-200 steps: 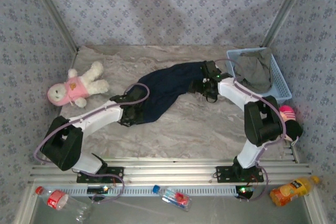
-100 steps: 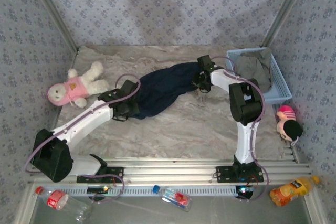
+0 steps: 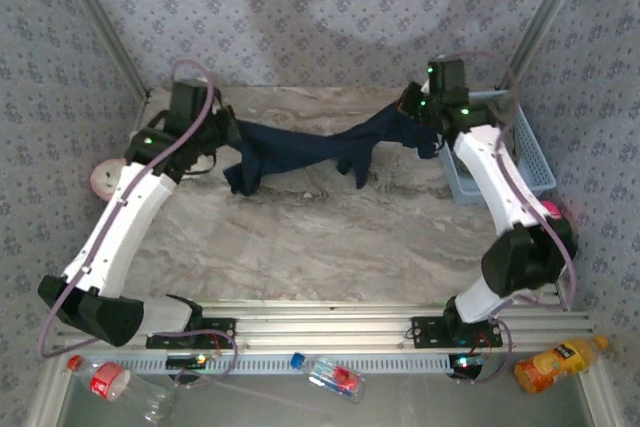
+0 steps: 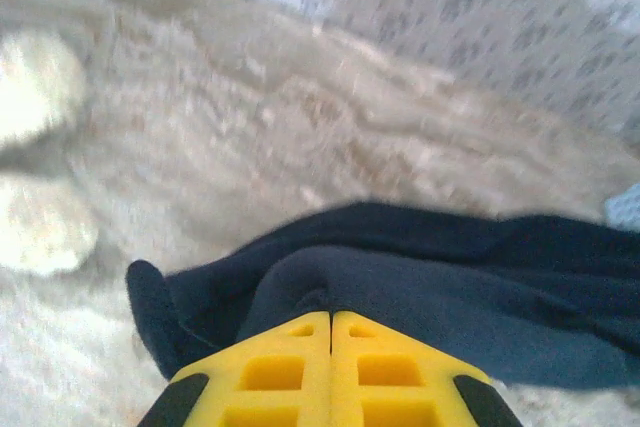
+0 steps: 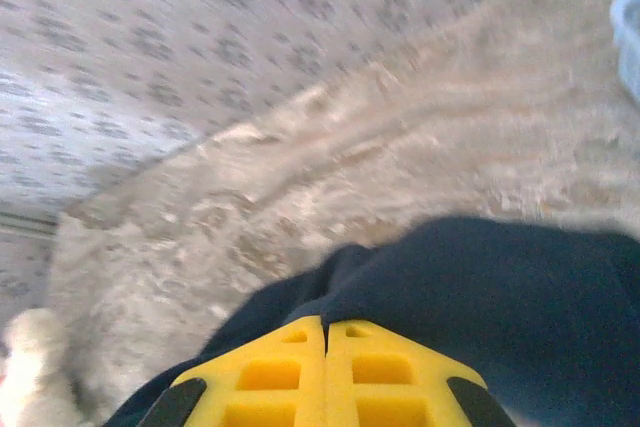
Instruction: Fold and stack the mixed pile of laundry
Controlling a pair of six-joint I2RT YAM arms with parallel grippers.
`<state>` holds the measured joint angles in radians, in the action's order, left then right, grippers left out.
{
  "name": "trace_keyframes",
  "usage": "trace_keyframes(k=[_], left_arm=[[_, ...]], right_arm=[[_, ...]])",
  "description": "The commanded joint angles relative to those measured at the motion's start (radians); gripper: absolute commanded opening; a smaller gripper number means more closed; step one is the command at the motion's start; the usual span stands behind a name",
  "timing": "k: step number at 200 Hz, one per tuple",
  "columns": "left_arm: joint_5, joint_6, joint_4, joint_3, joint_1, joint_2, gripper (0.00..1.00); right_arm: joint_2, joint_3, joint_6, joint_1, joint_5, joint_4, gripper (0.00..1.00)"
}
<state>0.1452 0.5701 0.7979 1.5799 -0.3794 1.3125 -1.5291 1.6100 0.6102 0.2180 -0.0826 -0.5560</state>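
Wrinkled navy garment [image 3: 300, 150], outstretched mid-air

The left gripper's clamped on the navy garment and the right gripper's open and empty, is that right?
No. The right gripper is not open and empty: the right wrist view shows it shut on the navy garment too. The left gripper is clamped on it, as you said.

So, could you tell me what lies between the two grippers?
The dark navy garment, stretched from the left gripper to the right gripper and sagging mid-span over the table, as the top view shows.
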Motion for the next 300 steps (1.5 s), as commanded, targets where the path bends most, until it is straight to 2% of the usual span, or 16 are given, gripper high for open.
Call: trace_keyframes(k=[1,29,51,79,103,108,109,113,124,137,157,191,225,242,300], left_arm=[[-0.101,-0.100,0.001,0.137,0.025,-0.002,0.00],[-0.132,-0.134,-0.015,0.251,0.027,0.023,0.00],[-0.094,-0.126,-0.047,0.219,0.032,0.028,0.00],[-0.053,-0.089,-0.099,0.030,0.037,0.036,0.00],[-0.059,-0.010,-0.184,-0.194,0.039,0.048,0.00],[-0.068,0.004,-0.200,-0.234,0.039,0.055,0.00],[-0.070,0.007,-0.205,-0.242,0.039,0.057,0.00],[-0.078,0.020,-0.214,-0.270,0.039,0.067,0.00],[-0.096,0.055,-0.222,-0.324,0.039,0.101,0.00],[-0.121,0.082,-0.212,-0.360,0.039,0.141,0.00],[-0.131,0.112,-0.189,-0.386,0.039,0.174,0.00],[-0.130,0.117,-0.181,-0.408,0.039,0.183,0.00],[-0.132,0.121,-0.171,-0.406,0.039,0.224,0.00],[-0.152,0.130,-0.173,-0.408,0.039,0.244,0.00],[-0.154,0.139,-0.169,-0.441,0.036,0.251,0.00]], right_arm=[[0.099,0.099,-0.069,-0.008,0.018,-0.146,0.00],[0.145,0.210,-0.077,-0.015,0.031,-0.215,0.00],[0.109,0.231,-0.082,-0.024,0.025,-0.232,0.00],[-0.013,0.146,-0.067,-0.051,-0.010,-0.155,0.00],[-0.194,0.058,-0.035,-0.072,-0.082,0.006,0.00],[-0.220,0.054,-0.032,-0.073,-0.094,0.026,0.05],[-0.248,0.052,-0.030,-0.076,-0.104,0.040,0.13],[-0.296,0.060,-0.027,-0.079,-0.123,0.051,0.26],[-0.388,0.104,-0.032,-0.083,-0.162,0.032,0.46],[-0.443,0.139,-0.066,-0.081,-0.145,-0.005,0.58],[-0.390,0.057,-0.082,-0.066,-0.112,-0.008,0.67],[-0.209,-0.183,-0.144,-0.044,-0.034,-0.026,0.68],[-0.097,-0.425,-0.126,-0.053,0.007,-0.008,0.68],[-0.099,-0.502,-0.122,-0.074,-0.005,0.025,0.66],[-0.224,-0.549,-0.139,-0.068,0.009,0.098,0.58]])
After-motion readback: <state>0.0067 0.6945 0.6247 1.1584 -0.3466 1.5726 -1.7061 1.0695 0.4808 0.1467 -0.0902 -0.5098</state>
